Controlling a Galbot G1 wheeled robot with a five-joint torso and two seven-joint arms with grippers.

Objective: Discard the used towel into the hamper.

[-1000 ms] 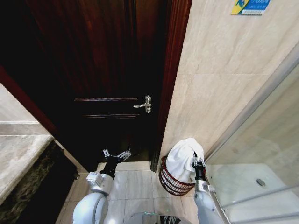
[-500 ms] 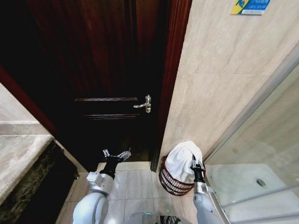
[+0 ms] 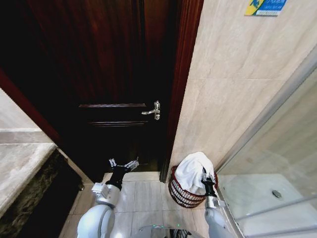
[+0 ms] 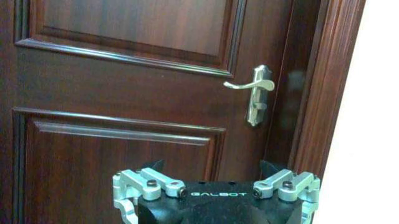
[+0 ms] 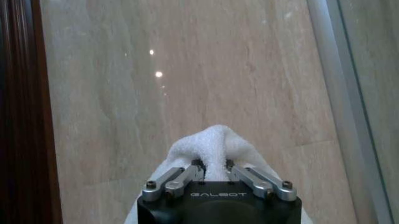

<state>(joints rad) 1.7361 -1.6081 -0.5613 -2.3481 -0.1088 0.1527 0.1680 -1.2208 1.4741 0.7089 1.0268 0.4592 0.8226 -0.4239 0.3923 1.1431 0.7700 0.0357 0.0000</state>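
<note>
Jaws of the right gripper (image 5: 214,170) are pinched tight on a fold of the white towel (image 3: 194,171), which is bunched up over the rim of the hamper (image 3: 181,194) by the tiled wall. So the drop-off step looks underway; a release is likely needed next. The left gripper (image 3: 123,164) is parked near the door, jaws spread wide.

I can read "GALBOT" in pale letters on the black body of my left gripper (image 4: 215,205), just behind its fingers, with the door handle (image 4: 255,93) ahead of it. The same "GALBOT" mark sits on my right gripper (image 5: 212,179), right behind the fingers pinching the towel (image 5: 212,144). Far above that gripper, a blue and yellow sticker (image 3: 267,6) on the wall tile is too small to read
</note>
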